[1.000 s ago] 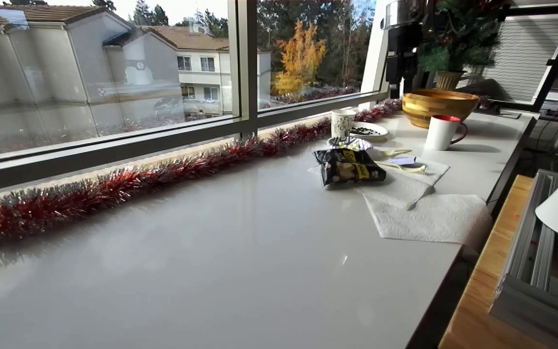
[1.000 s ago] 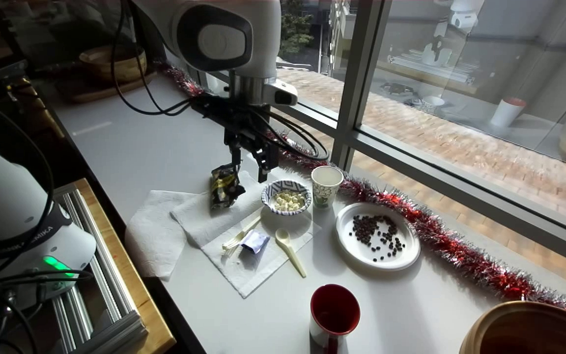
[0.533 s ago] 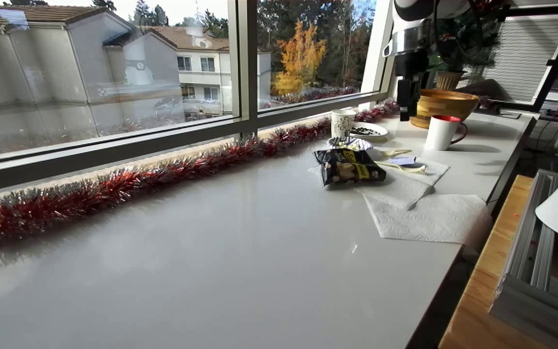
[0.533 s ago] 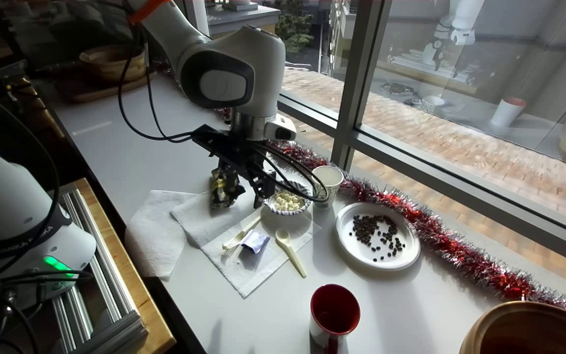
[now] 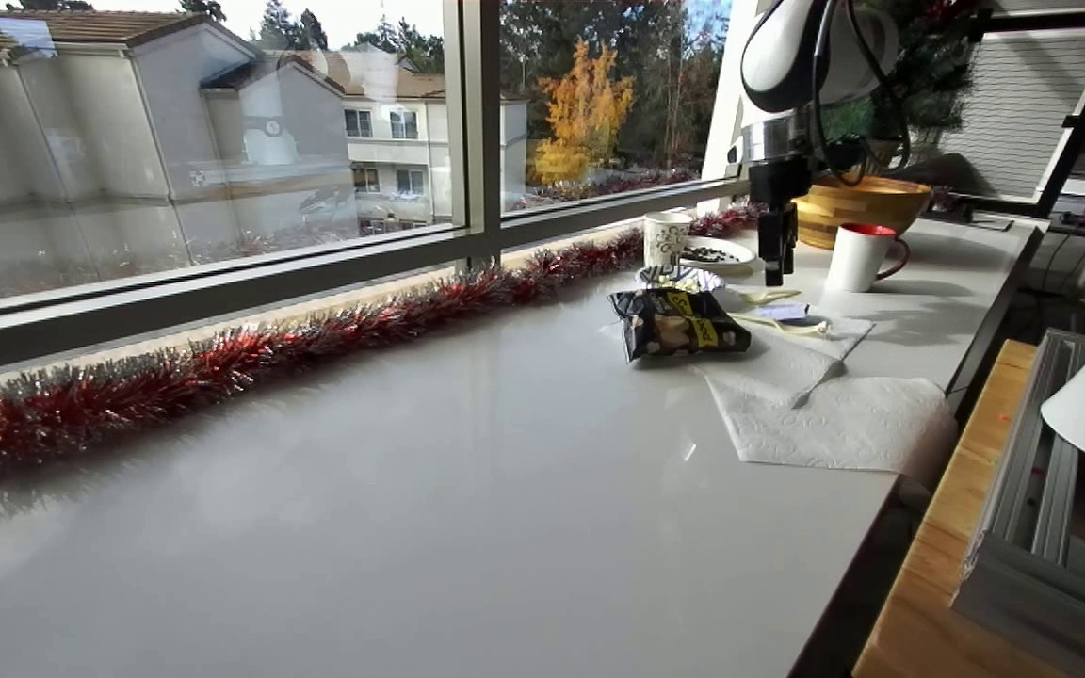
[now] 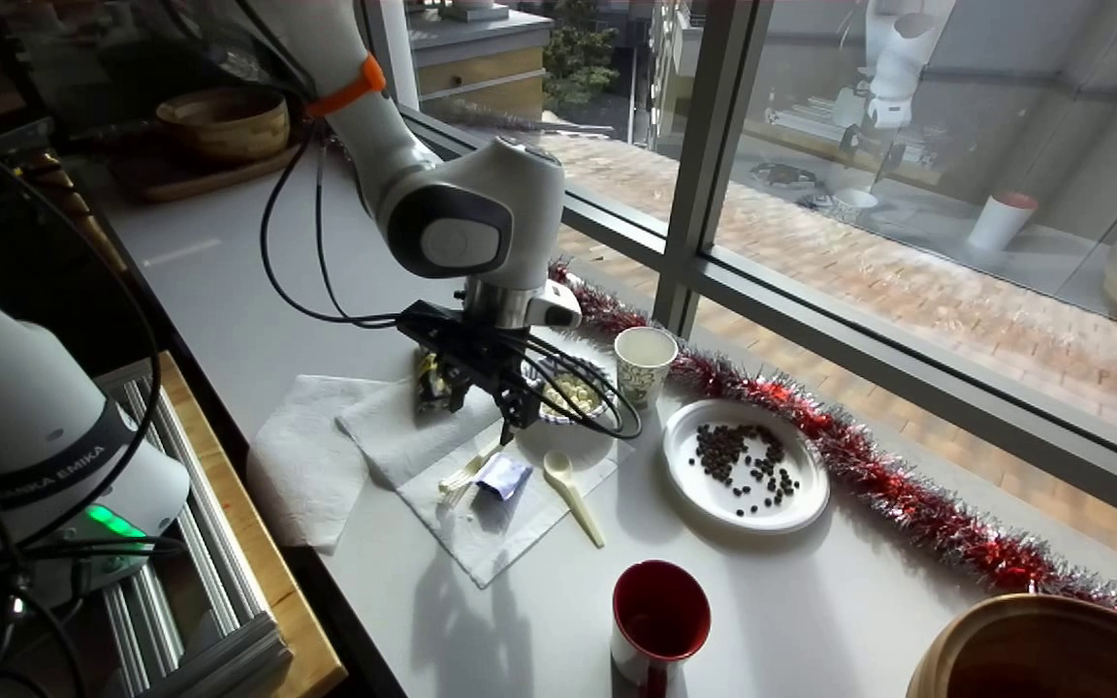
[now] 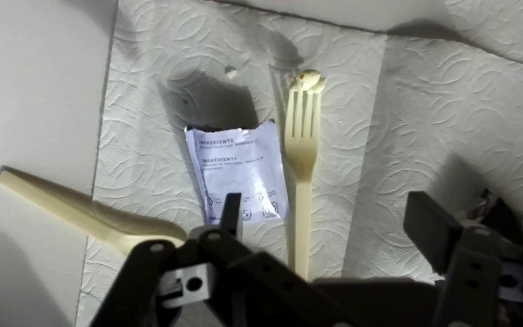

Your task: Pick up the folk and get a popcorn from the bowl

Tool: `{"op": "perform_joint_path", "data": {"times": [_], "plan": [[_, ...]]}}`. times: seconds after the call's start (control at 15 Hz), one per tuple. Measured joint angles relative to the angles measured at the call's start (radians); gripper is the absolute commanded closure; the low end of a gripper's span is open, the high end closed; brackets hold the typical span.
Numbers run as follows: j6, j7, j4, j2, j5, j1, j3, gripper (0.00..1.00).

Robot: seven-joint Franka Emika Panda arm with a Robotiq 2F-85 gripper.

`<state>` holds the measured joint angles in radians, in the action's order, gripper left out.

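Fingers (image 7: 431,234) spread wide, pointing down above fork (image 7: 304,177); arm (image 6: 520,213) bent over counter (image 6: 772,601).

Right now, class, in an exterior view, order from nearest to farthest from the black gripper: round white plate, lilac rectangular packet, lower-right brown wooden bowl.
1. Lilac rectangular packet, just below the gripper.
2. Round white plate, to picture right.
3. Brown wooden bowl, lower-right corner.
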<state>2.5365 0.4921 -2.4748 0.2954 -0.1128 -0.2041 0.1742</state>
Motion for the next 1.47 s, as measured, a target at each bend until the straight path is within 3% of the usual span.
{"op": "perform_joint_path", "data": {"times": [0.07, 0.27, 0.33, 0.8, 1.47], "plan": [[0.023, 0.0, 0.009, 0.022, 0.0, -0.001, -0.009, 0.44], [0.064, 0.0, 0.041, 0.08, 0.0, -0.007, -0.033, 0.52], [0.067, -0.001, 0.051, 0.096, 0.0, -0.01, -0.041, 0.59], [0.067, -0.02, 0.097, 0.174, 0.0, -0.018, -0.054, 0.61], [0.046, -0.021, 0.115, 0.196, 0.0, -0.052, -0.081, 0.62]]}}
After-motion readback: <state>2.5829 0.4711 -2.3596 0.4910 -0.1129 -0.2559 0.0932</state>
